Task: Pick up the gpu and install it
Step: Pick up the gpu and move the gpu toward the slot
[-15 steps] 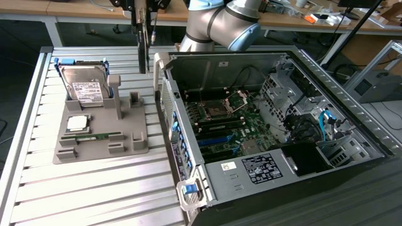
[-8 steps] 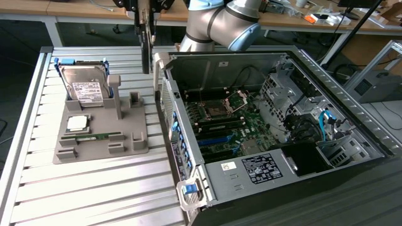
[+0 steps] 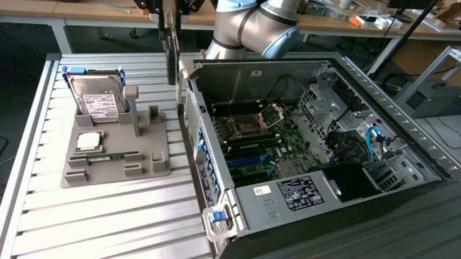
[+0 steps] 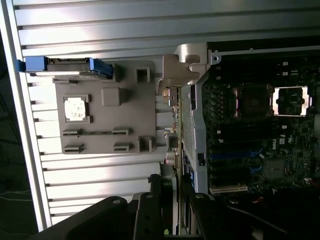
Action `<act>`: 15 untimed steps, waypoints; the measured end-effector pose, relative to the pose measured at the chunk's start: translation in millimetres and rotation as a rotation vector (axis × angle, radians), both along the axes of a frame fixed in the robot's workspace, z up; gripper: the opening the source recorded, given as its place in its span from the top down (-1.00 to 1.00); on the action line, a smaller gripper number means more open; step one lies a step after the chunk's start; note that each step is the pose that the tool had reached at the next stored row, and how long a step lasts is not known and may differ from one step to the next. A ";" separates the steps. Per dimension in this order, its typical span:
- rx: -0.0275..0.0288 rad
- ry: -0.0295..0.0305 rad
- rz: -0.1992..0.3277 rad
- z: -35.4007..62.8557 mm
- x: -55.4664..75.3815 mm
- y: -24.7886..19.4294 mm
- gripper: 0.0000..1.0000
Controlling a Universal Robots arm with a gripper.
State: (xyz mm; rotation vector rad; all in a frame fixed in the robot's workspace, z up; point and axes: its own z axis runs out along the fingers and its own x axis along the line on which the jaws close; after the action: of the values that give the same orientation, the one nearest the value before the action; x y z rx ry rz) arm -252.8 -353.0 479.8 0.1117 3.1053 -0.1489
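Your widest surface is the slatted aluminium table [image 3: 108, 216], and on it, toward the exterior view's right, lies the open computer case [image 3: 259, 208] with its motherboard [image 3: 266, 140] exposed. The Universal Robots arm [image 3: 252, 27] comes in from the far side, above the case's rear corner. On the exterior view's left of the case you have the grey fixture tray [image 3: 115, 174].

The gripper [image 3: 171, 13] is clamped on the gpu [image 3: 171, 54]. You can see the card hanging straight down from it, edge-on, lifted clear of the tray. It sits in the air over the gap between the tray and the case's near wall, just beside the case's silver corner. In the wrist view the gripper [image 4: 172, 192] has a finger on each side of the gpu [image 4: 176, 145], which runs as a thin strip along the case's edge.

Left on the tray are the hard drive [image 3: 99, 97], propped upright at the far end, then the CPU [image 3: 89, 141], and nearest you the slim memory stick [image 3: 108, 157].
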 end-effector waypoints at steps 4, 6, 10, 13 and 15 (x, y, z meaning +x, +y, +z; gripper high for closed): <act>-0.0047 -0.0001 0.000 0.0 2.3 0.0 0.47; -0.0077 0.0000 0.000 0.0 3.8 0.0 0.47; -0.0145 0.0000 0.000 0.0 7.0 0.0 0.47; -0.0184 0.0000 0.000 0.0 8.9 0.0 0.47; -0.0214 0.0000 0.000 0.0 10.5 0.0 0.47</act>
State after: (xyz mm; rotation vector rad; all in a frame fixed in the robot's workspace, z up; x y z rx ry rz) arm -242.4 -353.0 479.8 0.1111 3.1028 -0.1821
